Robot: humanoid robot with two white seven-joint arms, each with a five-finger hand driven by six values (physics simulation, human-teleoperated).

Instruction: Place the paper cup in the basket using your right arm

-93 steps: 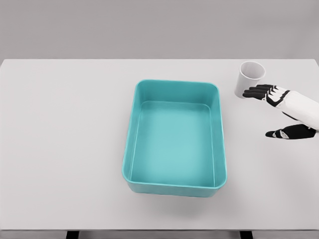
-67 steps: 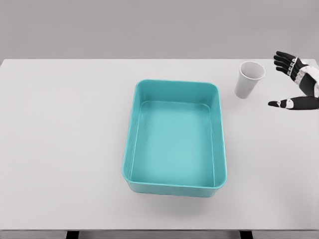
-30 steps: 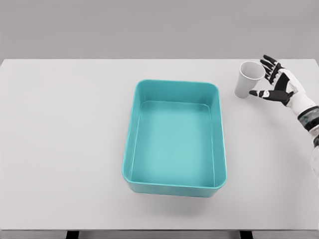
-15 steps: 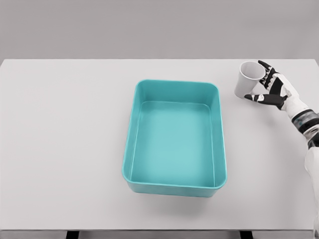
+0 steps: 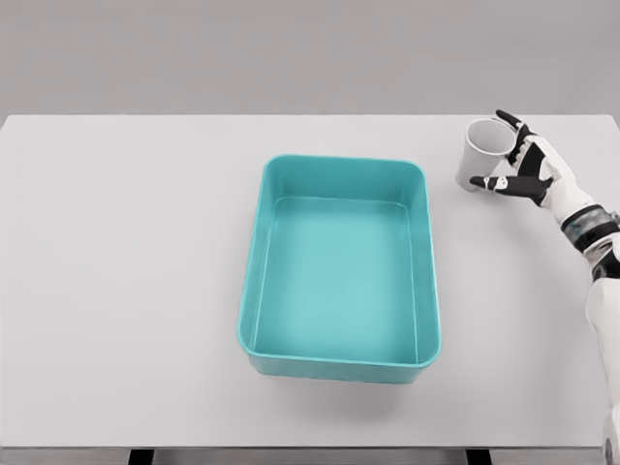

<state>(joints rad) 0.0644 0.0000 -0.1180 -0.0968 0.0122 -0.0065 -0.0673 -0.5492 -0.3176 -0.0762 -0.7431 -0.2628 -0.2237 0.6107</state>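
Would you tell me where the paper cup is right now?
In the head view, the cup stands upright on the table's far right, right of the basket, with the right hand around it.

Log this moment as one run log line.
phase: grasping | right hand: fingers wrapped around white paper cup, upright on white table | teal rectangular plastic basket: holds nothing | left arm: out of view

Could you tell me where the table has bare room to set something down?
The table is bare left of the basket and along its near edge. The far right corner is crowded: the right hand wraps the paper cup.
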